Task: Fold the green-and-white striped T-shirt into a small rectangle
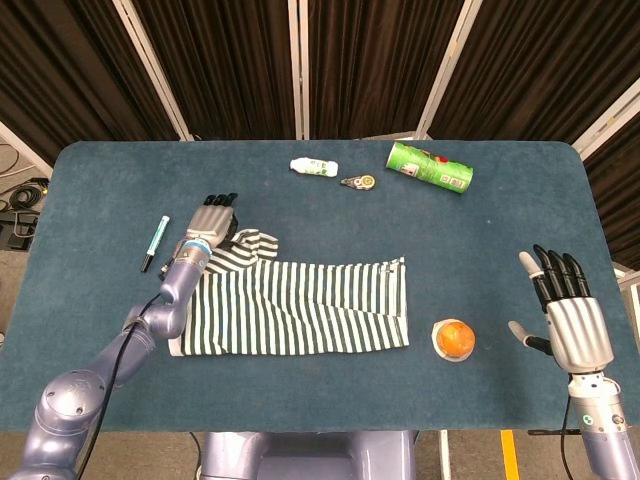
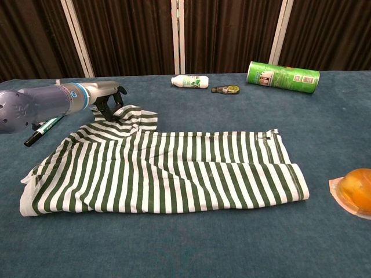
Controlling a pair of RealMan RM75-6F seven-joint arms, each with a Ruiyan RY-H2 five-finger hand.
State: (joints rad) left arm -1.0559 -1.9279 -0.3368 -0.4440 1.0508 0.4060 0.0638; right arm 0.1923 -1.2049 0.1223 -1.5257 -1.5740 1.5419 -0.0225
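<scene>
The green-and-white striped T-shirt (image 1: 300,305) (image 2: 168,168) lies partly folded as a wide band across the middle of the blue table. Its upper left sleeve is lifted off the cloth. My left hand (image 1: 212,221) (image 2: 108,99) grips that sleeve at the shirt's far left corner, fingers curled into the fabric. My right hand (image 1: 565,310) hovers open at the table's right edge, fingers spread, holding nothing, well away from the shirt. The chest view does not show it.
An orange fruit in a plastic cup (image 1: 454,339) (image 2: 355,190) sits right of the shirt. A green can (image 1: 430,166) (image 2: 283,76), a white bottle (image 1: 314,167) (image 2: 190,81) and a tape dispenser (image 1: 357,182) lie at the back. A marker (image 1: 154,243) (image 2: 40,131) lies left.
</scene>
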